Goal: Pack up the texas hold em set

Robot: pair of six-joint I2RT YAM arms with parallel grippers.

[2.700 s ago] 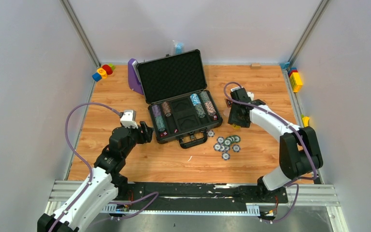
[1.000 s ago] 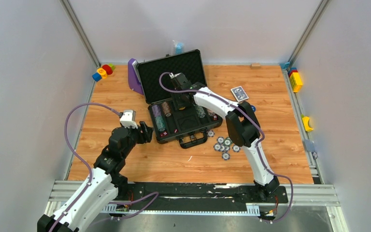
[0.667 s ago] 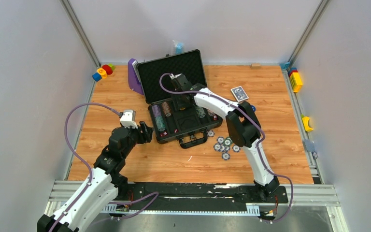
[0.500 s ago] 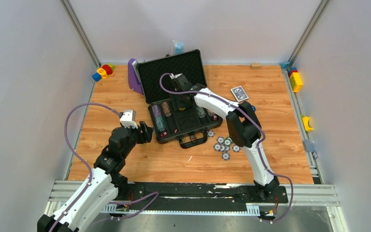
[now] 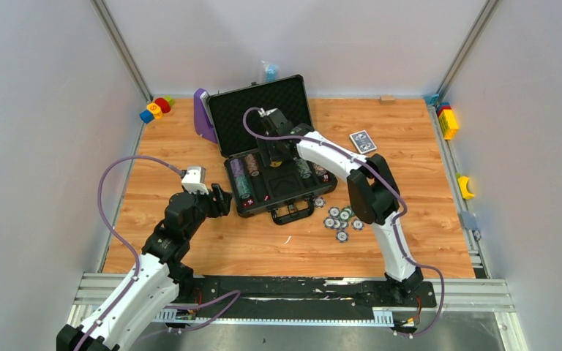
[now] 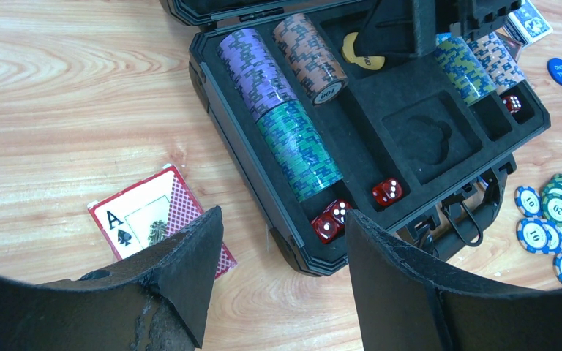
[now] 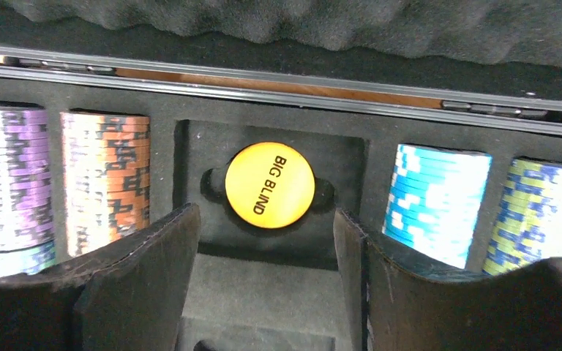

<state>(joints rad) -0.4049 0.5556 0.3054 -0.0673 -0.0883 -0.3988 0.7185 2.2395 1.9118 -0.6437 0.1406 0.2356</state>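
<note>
At the left, the left gripper (image 6: 282, 278) hangs with its jaws apart and nothing in them, above a red boxed card (image 6: 157, 223) deck, an ace printed on it, lying on the table (image 5: 154, 161) just beside the case (image 5: 260, 110). A deck that thick could be gripped by its sides. The case lies open mid-table, its chip rows (image 6: 278, 110) seated in the foam. The right gripper (image 7: 265, 219) is over it, claw unclenched and holding nothing. The yellow button (image 7: 269, 184) lies free in a square recess between the fingers (image 7: 154, 256). If that recess is meant for a deck, the deck may sit proud on the button and block the lid. A careless lift could also brush the chip stacks on either side. Further right, outside the case, are the loose chips (image 5: 344, 218) near the handle, a card deck (image 5: 363, 140) and a blue button (image 6: 560, 72). A sweeping arm could scatter the chips.
</note>
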